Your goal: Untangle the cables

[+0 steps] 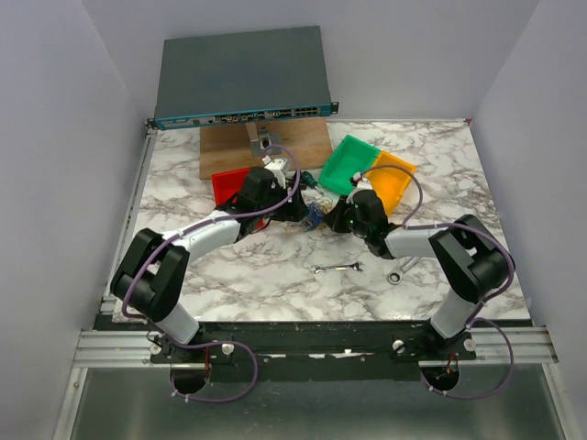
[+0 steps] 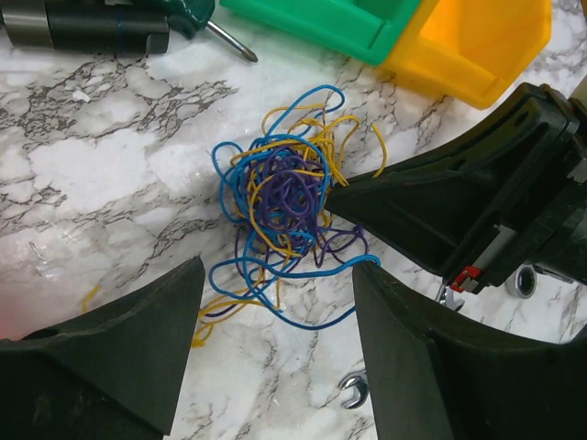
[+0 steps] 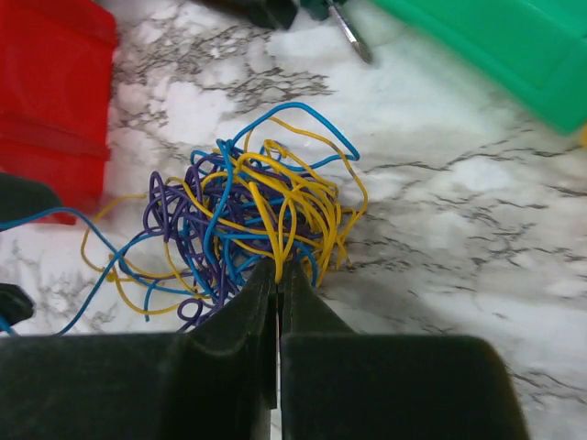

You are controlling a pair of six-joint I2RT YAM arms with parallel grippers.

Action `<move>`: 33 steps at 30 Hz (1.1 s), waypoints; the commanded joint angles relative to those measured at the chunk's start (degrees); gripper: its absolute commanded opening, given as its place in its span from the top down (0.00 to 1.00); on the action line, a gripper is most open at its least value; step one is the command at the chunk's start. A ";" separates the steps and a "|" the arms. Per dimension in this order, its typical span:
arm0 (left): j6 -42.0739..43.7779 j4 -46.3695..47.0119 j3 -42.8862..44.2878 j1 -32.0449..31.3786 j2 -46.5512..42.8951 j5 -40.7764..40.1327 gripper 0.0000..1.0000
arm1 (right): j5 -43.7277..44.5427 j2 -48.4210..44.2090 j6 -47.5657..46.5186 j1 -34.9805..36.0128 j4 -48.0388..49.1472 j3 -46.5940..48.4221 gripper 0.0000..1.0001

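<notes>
Cables (image 3: 248,211) | right wrist: right jaws pinch yellow strand | left wrist: left jaws spread, wrench (image 2: 352,391) visible

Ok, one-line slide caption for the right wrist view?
Right gripper closed on the edge of the tangled blue, yellow and purple cables.

White marble-pattern table (image 1: 275,284). Tangled cables (image 2: 284,202) mid-table, between red bin (image 1: 225,183) and green bin (image 1: 347,165); orange bin (image 1: 396,183) touching green bin. Wooden board (image 1: 229,147) at back. Wrench (image 1: 337,268) near front, second wrench (image 1: 402,272) beside it. Screwdriver (image 2: 229,41) near cables.
</notes>
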 commanded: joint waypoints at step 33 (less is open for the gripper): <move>6.17 9.44 -11.99 -0.30 -17.75 -5.97 0.30 | -11.41 -2.58 -4.21 1.55 3.34 -1.69 0.99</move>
